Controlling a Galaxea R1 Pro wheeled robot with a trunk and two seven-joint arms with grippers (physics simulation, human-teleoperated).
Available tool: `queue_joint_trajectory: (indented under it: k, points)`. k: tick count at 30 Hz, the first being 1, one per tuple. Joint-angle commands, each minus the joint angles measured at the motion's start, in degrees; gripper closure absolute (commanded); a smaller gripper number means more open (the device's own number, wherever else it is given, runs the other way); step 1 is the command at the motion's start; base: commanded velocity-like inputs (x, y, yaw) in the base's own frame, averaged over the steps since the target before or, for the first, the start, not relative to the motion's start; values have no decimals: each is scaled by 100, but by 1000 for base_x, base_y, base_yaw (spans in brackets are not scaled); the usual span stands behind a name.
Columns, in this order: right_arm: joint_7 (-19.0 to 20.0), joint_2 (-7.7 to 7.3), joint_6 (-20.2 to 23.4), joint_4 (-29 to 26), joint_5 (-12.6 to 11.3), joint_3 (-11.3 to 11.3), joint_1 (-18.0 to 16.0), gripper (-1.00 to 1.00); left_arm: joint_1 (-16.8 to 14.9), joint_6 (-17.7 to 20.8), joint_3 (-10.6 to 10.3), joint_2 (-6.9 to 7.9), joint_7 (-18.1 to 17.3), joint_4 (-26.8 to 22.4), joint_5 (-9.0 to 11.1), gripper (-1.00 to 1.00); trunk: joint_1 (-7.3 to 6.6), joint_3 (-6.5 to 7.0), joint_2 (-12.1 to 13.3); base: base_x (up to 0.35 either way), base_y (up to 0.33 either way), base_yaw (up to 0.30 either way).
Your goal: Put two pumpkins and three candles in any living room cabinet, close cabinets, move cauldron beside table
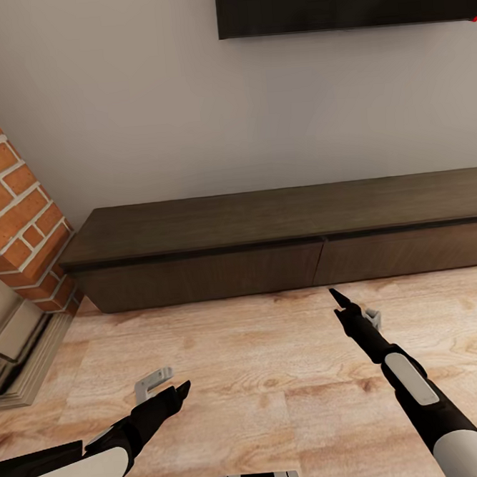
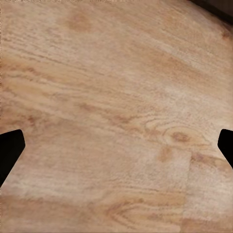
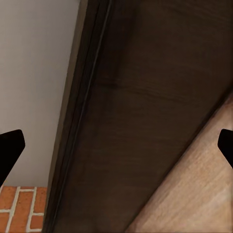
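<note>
Lengthwise, cabinet (image 1: pixel 268 254) spans wall left-right, drawer fronts closed.

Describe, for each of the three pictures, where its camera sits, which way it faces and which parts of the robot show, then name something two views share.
Head view: on the robot's head, looking forward and down at the cabinet, wood floor, brick fireplace; both arms show, left end effector, right end effector.
Left wrist view: on the left arm, facing the floor; dark fingertips at the edges.
Right wrist view: on the right arm, facing the cabinet front, wall and brick; fingertips at the edges.
Shared: head and right wrist views both show the cabinet.
</note>
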Motion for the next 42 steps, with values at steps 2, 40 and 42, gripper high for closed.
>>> queue_joint_trajectory:
  k: [2, 40, 42]
  points:
    - [5, 4, 16, -4, -62, 9, -3, -100, -11, -39, -16, 13, 11, -7, 23, -100, -1, -5, -2, 12, 3, 0]
    - [-105, 47, -6, -27, -245, 56, -3, -100, -11, -257, -157, 58, 14, -10, 30, -100, -1, 114, -2, 12, 7, 44]
    - [-105, 45, -2, -27, -245, 52, -3, -100, -11, -257, -157, 58, 14, -10, 30, -100, -1, 125, -2, 0, 0, 227]
